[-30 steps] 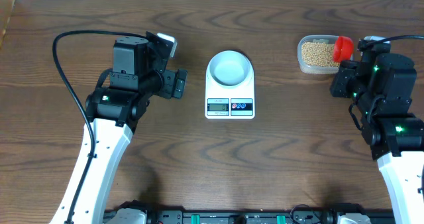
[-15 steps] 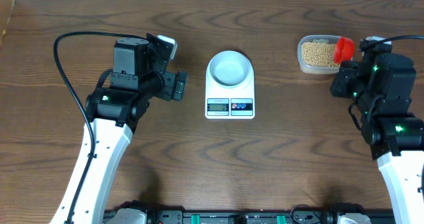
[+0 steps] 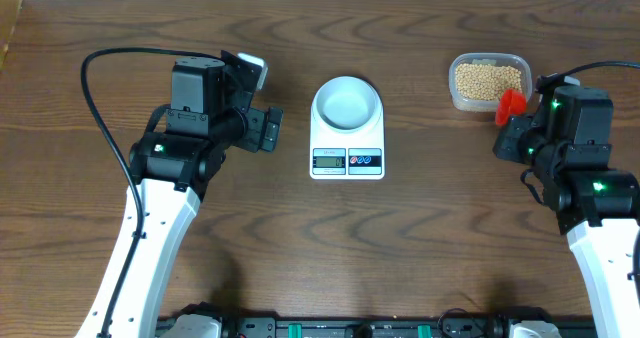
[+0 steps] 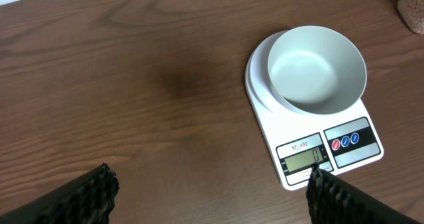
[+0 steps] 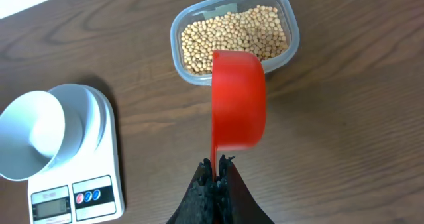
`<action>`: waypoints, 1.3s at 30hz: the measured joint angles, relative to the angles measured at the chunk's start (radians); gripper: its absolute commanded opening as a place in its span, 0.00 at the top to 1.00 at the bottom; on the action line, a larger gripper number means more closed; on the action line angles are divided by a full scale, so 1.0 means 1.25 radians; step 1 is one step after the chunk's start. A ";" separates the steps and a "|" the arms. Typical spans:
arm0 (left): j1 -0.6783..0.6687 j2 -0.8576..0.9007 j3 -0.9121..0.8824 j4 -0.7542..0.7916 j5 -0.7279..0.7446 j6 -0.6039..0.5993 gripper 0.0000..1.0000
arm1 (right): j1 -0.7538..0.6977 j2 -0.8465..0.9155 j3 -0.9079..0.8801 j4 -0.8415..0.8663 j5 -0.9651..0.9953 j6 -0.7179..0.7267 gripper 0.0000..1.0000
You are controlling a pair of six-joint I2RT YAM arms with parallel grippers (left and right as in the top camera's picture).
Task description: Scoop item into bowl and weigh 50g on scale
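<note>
Right hand (image 5: 216,174) grips red scoop (image 5: 238,108) beside beans (image 5: 238,35).

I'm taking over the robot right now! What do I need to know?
Left gripper: open and empty, hovering left of the scale.
Right gripper: shut on the handle of the red scoop, at the near edge of the clear tub.
Beans: in the tub. I cannot tell if the scoop holds any.
Bowl: empty, sitting on the scale.
Done: scoop picked up.
Left: scoop beans and tip them into the bowl until it weighs 50 g.
</note>
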 measured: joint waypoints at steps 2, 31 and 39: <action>0.000 0.000 0.000 0.000 0.000 0.000 0.07 | 0.000 0.000 0.000 -0.002 0.000 0.007 0.99; 0.000 0.000 0.000 0.000 0.000 0.000 0.07 | 0.000 0.000 0.000 0.083 -0.002 0.000 0.99; 0.000 0.000 0.000 0.001 0.000 0.000 0.07 | 0.000 0.000 0.000 0.101 -0.013 -0.005 0.99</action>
